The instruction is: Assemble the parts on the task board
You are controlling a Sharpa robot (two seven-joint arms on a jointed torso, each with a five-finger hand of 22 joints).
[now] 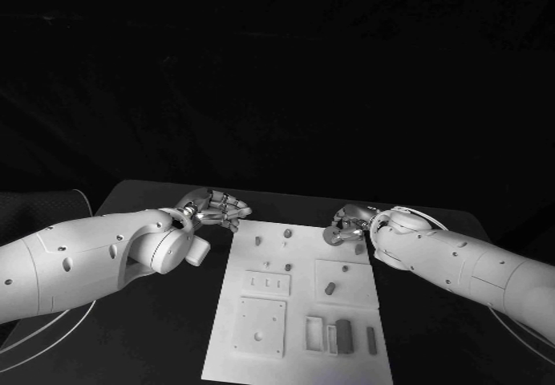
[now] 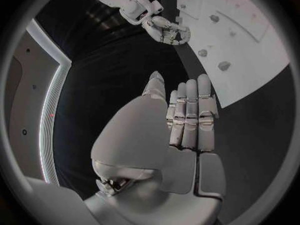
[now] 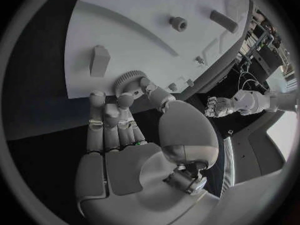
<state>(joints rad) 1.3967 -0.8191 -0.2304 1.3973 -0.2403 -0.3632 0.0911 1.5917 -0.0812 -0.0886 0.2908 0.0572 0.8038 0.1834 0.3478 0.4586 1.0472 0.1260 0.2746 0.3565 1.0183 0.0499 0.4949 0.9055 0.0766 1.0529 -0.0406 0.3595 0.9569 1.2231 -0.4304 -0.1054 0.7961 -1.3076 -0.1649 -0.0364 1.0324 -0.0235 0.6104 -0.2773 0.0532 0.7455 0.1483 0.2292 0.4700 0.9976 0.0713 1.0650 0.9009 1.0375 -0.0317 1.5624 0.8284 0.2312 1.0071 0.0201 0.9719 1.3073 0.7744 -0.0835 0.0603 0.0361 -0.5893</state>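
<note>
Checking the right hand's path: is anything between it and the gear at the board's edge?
Nothing visible does. The right hand's fingertips sit against the gear at the task board's edge.

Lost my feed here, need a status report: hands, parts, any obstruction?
Left robot hand empty, off the board's far left corner. Right robot hand fingertips at a gear on the task board edge. Nothing blocking.

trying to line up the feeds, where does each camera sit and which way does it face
Head view: on the robot's head, looking down at the task board; both arms enter.
Left wrist view: behind the left hand, facing the board's edge.
Right wrist view: behind the right hand, fingertips at a gear.
Shared: each wrist view shows the other hand and the board.
</note>
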